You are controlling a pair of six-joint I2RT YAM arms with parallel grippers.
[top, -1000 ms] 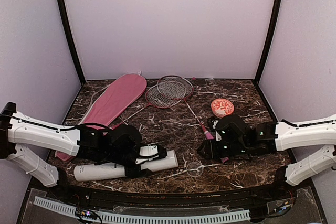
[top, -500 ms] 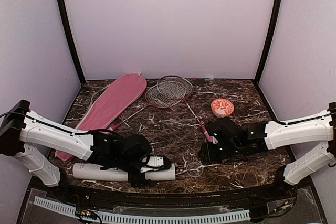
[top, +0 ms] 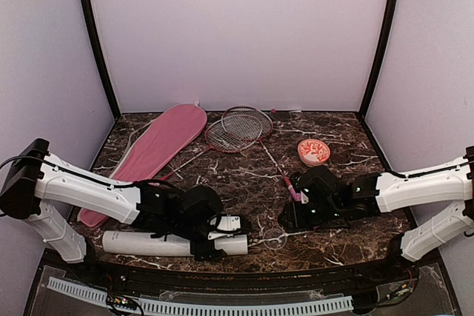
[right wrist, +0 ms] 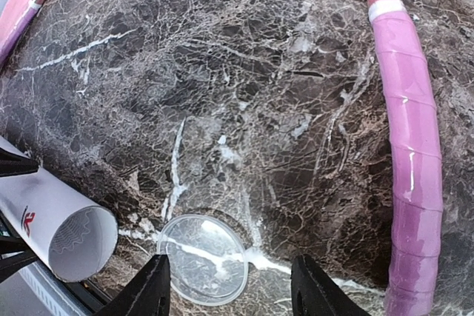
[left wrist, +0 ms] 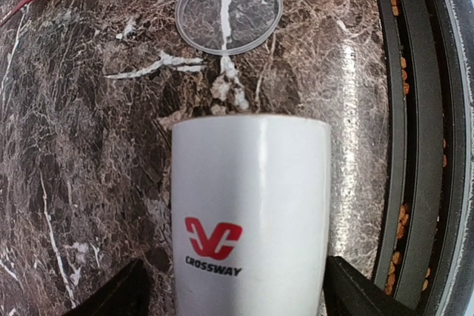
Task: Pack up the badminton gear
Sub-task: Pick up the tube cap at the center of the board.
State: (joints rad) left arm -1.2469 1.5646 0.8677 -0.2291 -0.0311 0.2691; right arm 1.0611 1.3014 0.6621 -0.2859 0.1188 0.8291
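- The tall white tube with the red logo [left wrist: 252, 220] lies on its side on the dark marbled tabletop [right wrist: 244, 72], close along the black rail [left wrist: 415, 146] at the near edge. Being round, it may well roll toward that rail if it is nudged from one side.
- The left pincer [left wrist: 233, 297] straddles the tube, released. One finger stands clear of the tube's wall and the other sits right against it. I'd say an uneven close like that is what would push the tube sideways or swing its open mouth off line.
- Just past the tube's mouth lies a thin clear round lid [right wrist: 204, 258], flat on the stone. It gives almost no edge to grip, so it will likely skid away, or the tips will scrape the tabletop.
- The right pincer [right wrist: 233, 286] hangs low over that lid with its jaws apart, grasping nothing. I cannot tell whether its tips touch the lid.
- The pink wrapped racket handle [right wrist: 411, 168] lies just beside this pincer, and a wide sweep could knock it.
- Farther back sits a small round red-and-white thing [top: 313, 152]. I can't make out what it is.
- The two red-framed racket heads [top: 237, 129] overlap near the back wall.
- The long pink racket-shaped bag [top: 159, 142] lies at the far left, with neither racket in it yet.
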